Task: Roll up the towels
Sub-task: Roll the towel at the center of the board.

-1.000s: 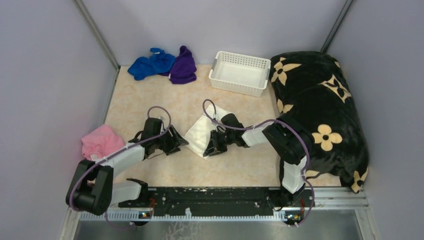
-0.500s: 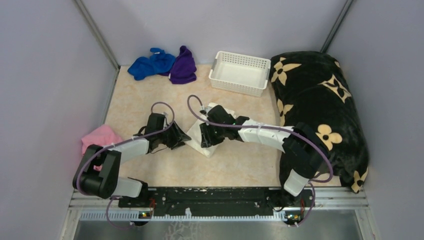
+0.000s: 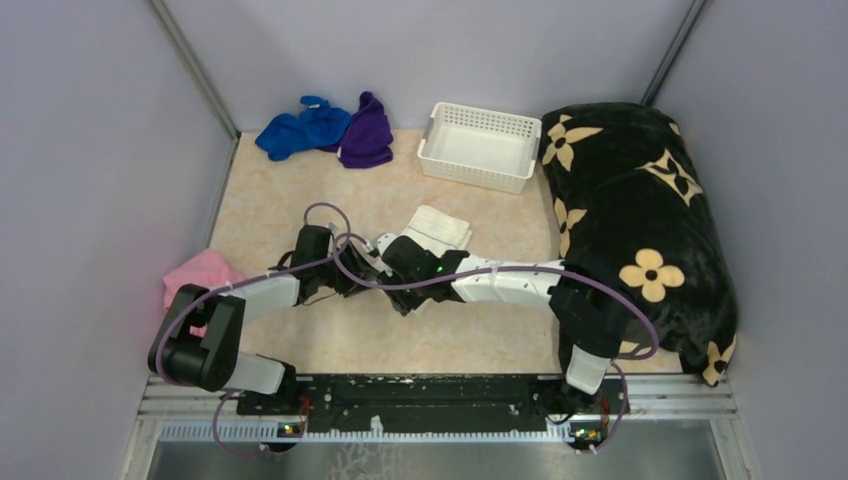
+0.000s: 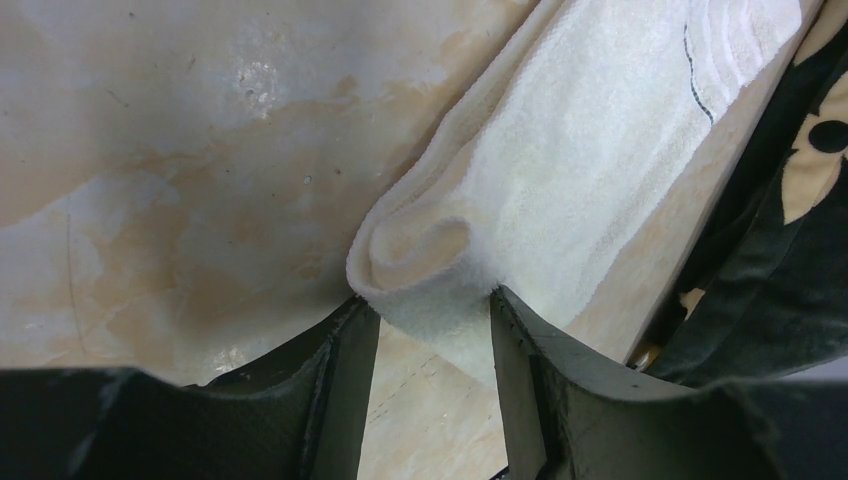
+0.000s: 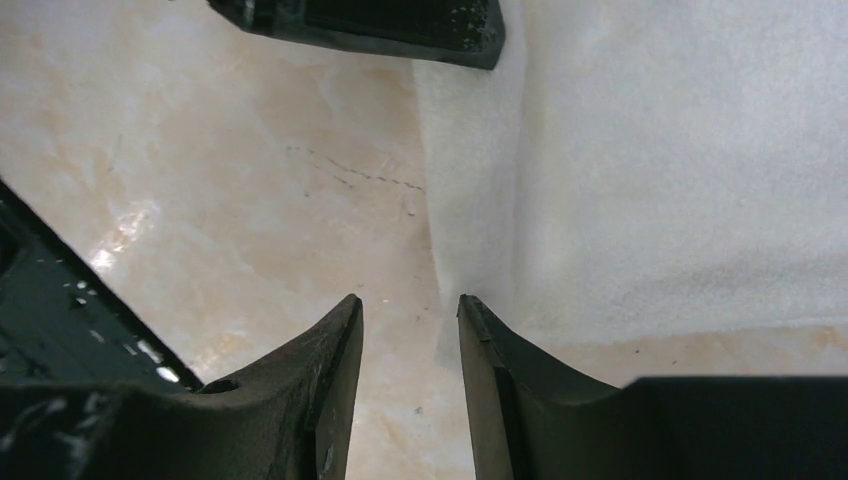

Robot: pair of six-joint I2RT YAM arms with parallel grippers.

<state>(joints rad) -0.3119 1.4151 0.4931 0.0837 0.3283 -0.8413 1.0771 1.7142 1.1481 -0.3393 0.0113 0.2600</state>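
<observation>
left gripper (image 4: pixel 425 330) clamped on the rolled end of the cream-white towel (image 3: pixel 432 228), mid-frame in the top view. roll sits between its fingers (image 4: pixel 345 360) in the left wrist view. right gripper (image 5: pixel 405 330) is apart, nothing between the jaws, tips just beside the towel's edge on the table (image 3: pixel 300 195). blue towel (image 3: pixel 297 128) and purple towel (image 3: pixel 367 131) bunched together upper left, by the back wall.

The cream-white towel (image 4: pixel 560 150) lies flat ahead of my left end effector (image 4: pixel 428 330) — its near end curled into a small roll between my fingers. Blue towel (image 3: pixel 297 128) and purple towel (image 3: pixel 367 132) sit crumpled together, well beyond.
</observation>
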